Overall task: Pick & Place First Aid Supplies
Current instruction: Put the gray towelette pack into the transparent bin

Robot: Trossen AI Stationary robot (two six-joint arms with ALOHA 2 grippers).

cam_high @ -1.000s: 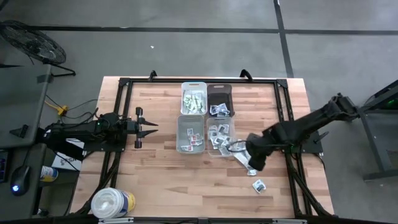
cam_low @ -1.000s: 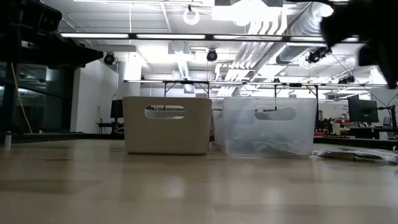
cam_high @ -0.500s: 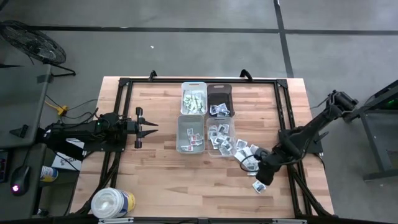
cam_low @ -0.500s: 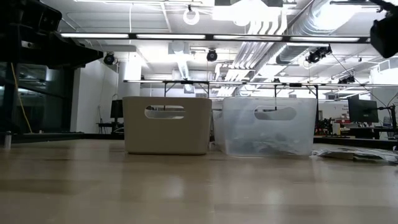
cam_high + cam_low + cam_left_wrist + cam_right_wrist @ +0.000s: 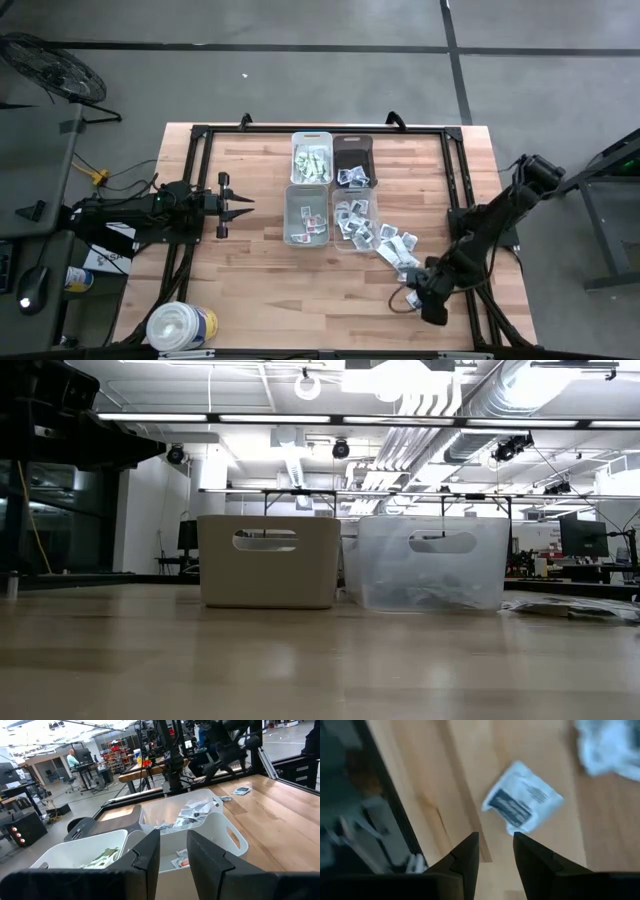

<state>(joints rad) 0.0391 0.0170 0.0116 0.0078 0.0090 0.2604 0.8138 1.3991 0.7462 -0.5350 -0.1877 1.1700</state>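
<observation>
Since a second ago my right gripper (image 5: 432, 303) has swung away from the clear bin (image 5: 352, 222) toward the near right part of the counter (image 5: 250, 290), while my left gripper (image 5: 238, 204) has not budged from its spot left of the bins.

Trouble I foresee: the lone packet (image 5: 522, 804) lies flat on the wood, so if I come down off-centre the tips may scrape it sideways, or shove it toward the black frame rail (image 5: 395, 815) at the counter's edge. A thin paper packet may also slip out of a shallow pinch.

In the right wrist view the jaws stand a little apart with nothing between them, and the packet lies just ahead of the tips, tilted, not yet touched. More packets (image 5: 395, 243) lie scattered between it and the clear bin. My left jaws are also slightly parted and empty, pointing at the grey bin.
</observation>
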